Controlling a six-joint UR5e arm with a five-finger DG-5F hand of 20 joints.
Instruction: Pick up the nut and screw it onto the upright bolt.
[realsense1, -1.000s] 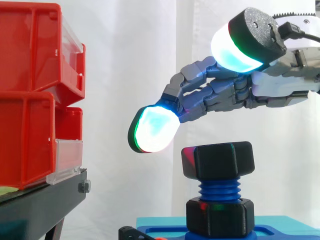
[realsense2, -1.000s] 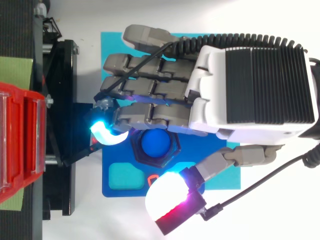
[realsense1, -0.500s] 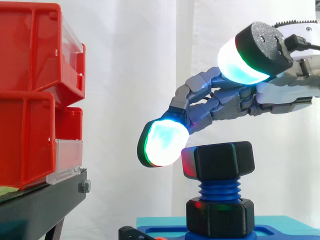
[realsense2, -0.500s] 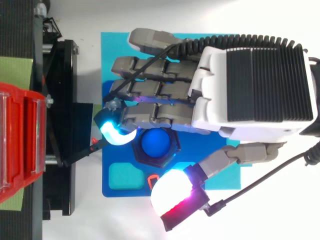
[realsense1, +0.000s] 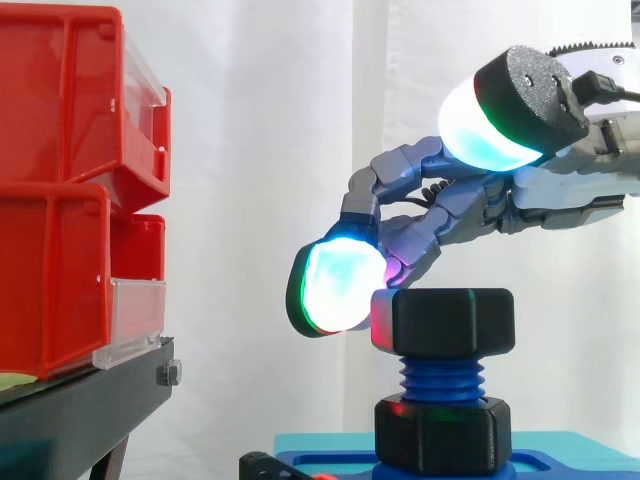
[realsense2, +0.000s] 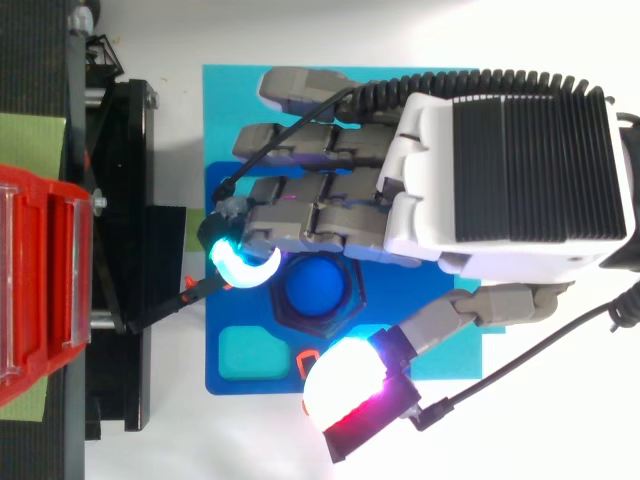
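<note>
Over the last second the hand (realsense2: 500, 180) comes lower and closer to the bolt, and its fingers curl in tighter. We now see the leading fingertip pad (realsense1: 340, 285) right against the left face of the nut (realsense1: 450, 322), where it hung clear above and to the left before. The thumb pad (realsense1: 480, 130) stays raised well above the nut, so this is a fingertip touching the nut, not a pinch.

The nut sits on top of the upright bolt (realsense1: 440, 378), near the middle of the blue base (realsense2: 240, 385), with bare thread between it and the black collar (realsense1: 440, 432) below. It looks a touch lower and shifted right, so we judge that the nut is touched but not yet held, with much thread left.

The pad's glow blurs the contact line, so we cannot be sure how firmly it bears. From above, the fingers cover the nut's far edge. The base's lower part is cut off in the side view
</note>
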